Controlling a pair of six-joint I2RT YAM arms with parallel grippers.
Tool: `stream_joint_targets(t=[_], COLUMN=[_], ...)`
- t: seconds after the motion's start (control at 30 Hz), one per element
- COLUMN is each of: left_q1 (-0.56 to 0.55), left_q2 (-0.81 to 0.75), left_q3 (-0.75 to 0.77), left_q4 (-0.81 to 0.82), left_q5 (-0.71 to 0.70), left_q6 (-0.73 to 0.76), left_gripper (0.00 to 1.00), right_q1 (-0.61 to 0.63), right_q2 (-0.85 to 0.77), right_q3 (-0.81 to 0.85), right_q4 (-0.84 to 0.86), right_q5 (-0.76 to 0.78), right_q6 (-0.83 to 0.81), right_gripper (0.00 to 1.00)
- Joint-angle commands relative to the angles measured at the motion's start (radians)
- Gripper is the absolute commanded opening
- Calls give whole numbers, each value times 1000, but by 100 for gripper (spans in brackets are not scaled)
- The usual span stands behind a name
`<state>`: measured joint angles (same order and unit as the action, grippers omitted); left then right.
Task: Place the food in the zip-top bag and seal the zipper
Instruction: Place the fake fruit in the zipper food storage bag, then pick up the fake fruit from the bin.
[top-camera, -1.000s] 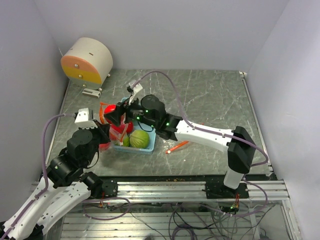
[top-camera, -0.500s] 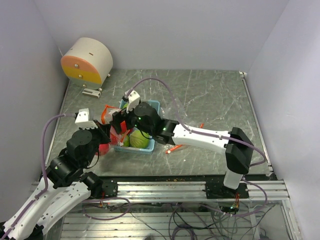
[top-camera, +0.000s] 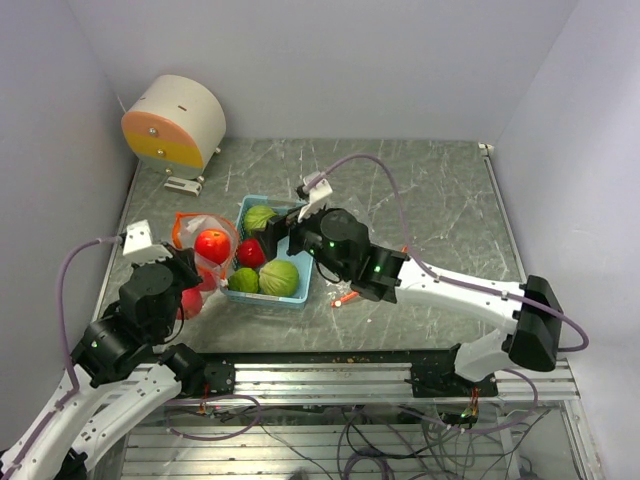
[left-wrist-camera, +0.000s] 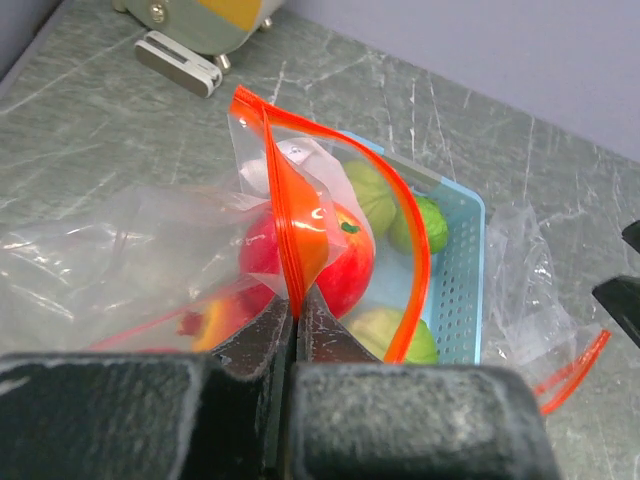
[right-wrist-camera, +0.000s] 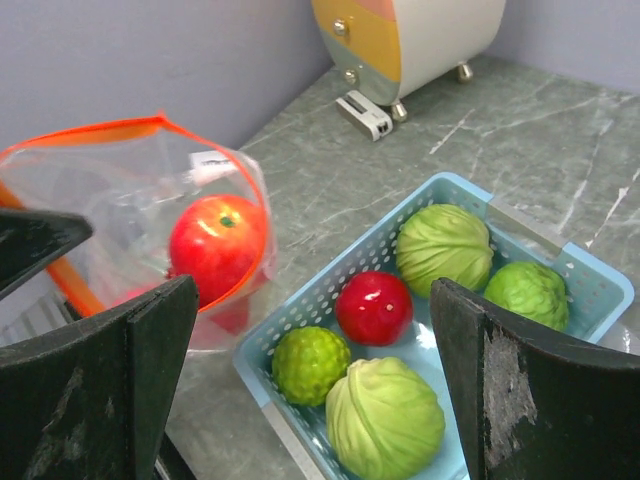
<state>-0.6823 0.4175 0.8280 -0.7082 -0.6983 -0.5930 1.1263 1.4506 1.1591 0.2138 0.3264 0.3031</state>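
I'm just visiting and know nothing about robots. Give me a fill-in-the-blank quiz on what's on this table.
1. The left gripper is shut on the bag's ____ zipper rim.
2. The right gripper hangs over the tray, holding nothing, its jaws ____.
3. The top fruit in the bag is a red ____.
4. The tray's colour is light ____.

Missing words: orange; open; apple; blue.

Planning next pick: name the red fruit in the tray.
The smaller glossy red ball in the light blue tray; the larger stemmed red apple is inside the clear bag.
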Motion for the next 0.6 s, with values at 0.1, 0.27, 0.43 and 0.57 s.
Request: stream_joint_targets(t=[0.1,0.27,0.43,0.57], left_q1=[-2,-2,-2,-2], left_q2=[-74,-87,-88,-100], left_q3=[43,68,86,71], left_q4=[-46,-85,-123,-108], left_q5=[-108,-139,-177,-166], left_q6=[-30,-28,-45,-40], left_gripper=[7,7,7,7], right_q1=[-67,-97,-119,-120], right_q2=[214,367,483,562], right_q3=[148,260,327,373], right_q4=[-193,-255,-260,-262], right_q5=[-22,-64,-166,-246], right_q6=[90,127,138,127], right_gripper=[99,99,99,96])
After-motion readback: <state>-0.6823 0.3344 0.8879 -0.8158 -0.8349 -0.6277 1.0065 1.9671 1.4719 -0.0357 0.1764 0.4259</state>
